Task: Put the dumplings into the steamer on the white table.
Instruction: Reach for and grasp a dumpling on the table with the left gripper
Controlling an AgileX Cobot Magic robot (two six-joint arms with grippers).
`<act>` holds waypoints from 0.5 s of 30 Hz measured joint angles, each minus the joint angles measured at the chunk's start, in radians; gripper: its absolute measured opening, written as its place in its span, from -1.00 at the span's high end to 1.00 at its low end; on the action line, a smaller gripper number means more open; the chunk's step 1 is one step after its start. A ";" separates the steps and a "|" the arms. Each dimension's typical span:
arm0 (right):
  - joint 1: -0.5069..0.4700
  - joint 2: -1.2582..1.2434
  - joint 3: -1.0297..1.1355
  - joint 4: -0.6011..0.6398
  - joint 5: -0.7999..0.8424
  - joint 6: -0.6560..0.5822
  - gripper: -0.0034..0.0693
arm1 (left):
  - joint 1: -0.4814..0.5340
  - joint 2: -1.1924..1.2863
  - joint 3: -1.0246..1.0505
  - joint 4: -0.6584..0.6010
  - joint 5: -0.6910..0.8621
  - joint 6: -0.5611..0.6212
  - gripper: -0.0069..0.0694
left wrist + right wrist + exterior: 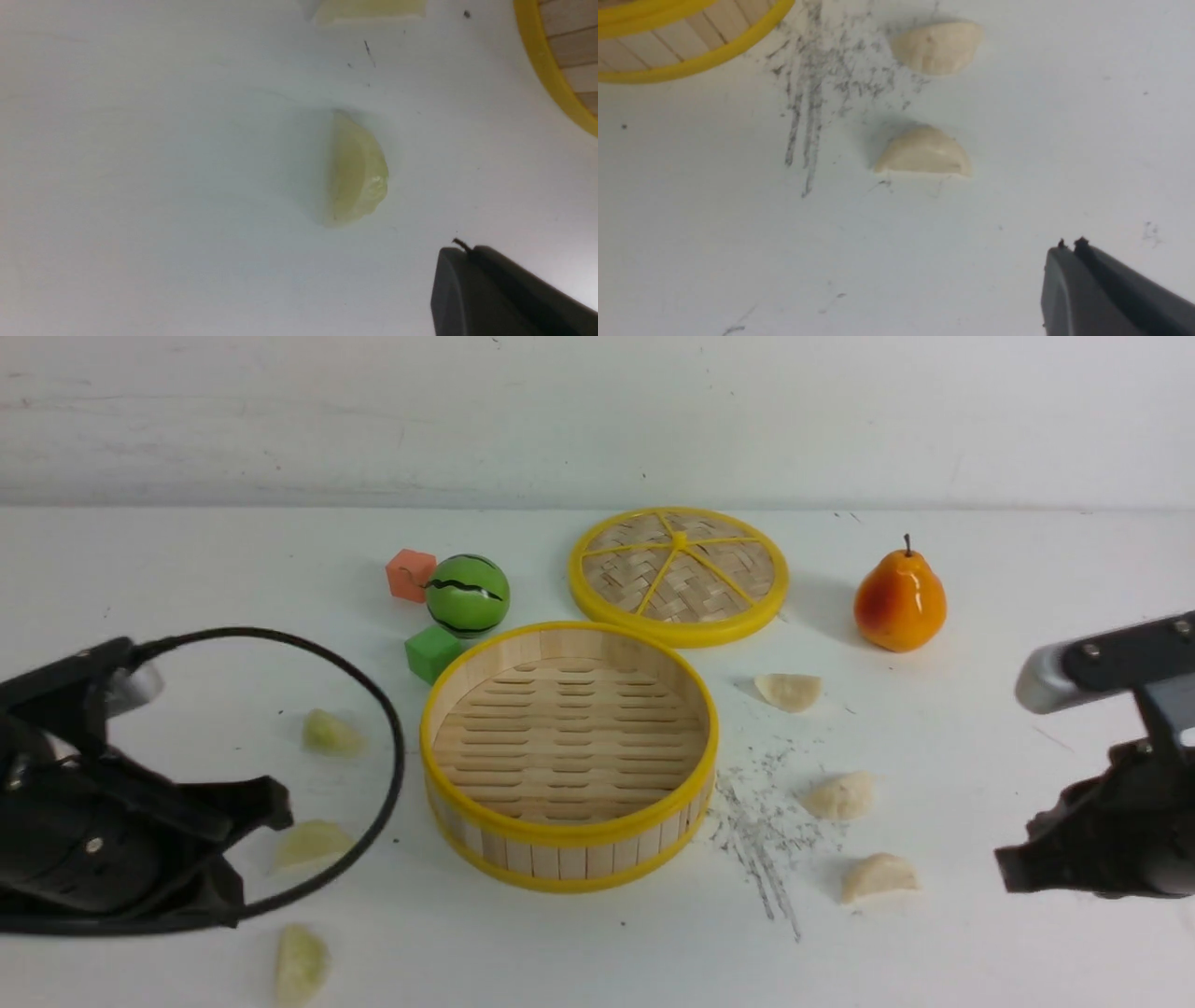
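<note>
Getting ready for the first pick, it seems: the round, wood-slat steamer (569,835) holds nothing. Three shiny green dumplings (313,845) lie on the white table (980,737) at its nine o'clock, three bumpy cream dumplings (840,795) at its three o'clock. The left gripper (462,252) and right gripper (1069,249) are both pinched closed, empty. Next, one must spread its fingers and drop over a half-moon dumpling.

steamer (560,861): matt wood slats | pear (899,602): glossy | white table (1008,952): scuffed, matt
</note>
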 joint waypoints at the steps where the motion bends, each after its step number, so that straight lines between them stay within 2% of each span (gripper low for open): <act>1: 0.013 0.015 -0.006 0.008 0.009 0.000 0.91 | -0.002 0.030 -0.013 -0.010 0.005 0.013 0.86; 3: 0.027 0.025 -0.010 0.014 0.019 -0.001 0.91 | -0.003 0.078 -0.031 -0.018 0.009 0.031 0.85; 5: 0.047 0.032 -0.014 0.021 0.027 -0.007 0.91 | -0.003 0.148 -0.053 -0.022 0.020 0.057 0.69; 7: 0.048 0.032 -0.015 0.037 0.028 -0.008 0.90 | -0.003 0.186 -0.060 -0.022 0.021 0.063 0.53; 12: 0.048 0.032 -0.017 0.073 0.029 -0.019 0.90 | -0.003 0.274 -0.060 -0.016 0.017 0.066 -0.09; 15: 0.050 0.032 -0.017 0.103 0.028 -0.046 0.89 | -0.003 0.319 -0.060 -0.003 -0.012 0.065 -0.25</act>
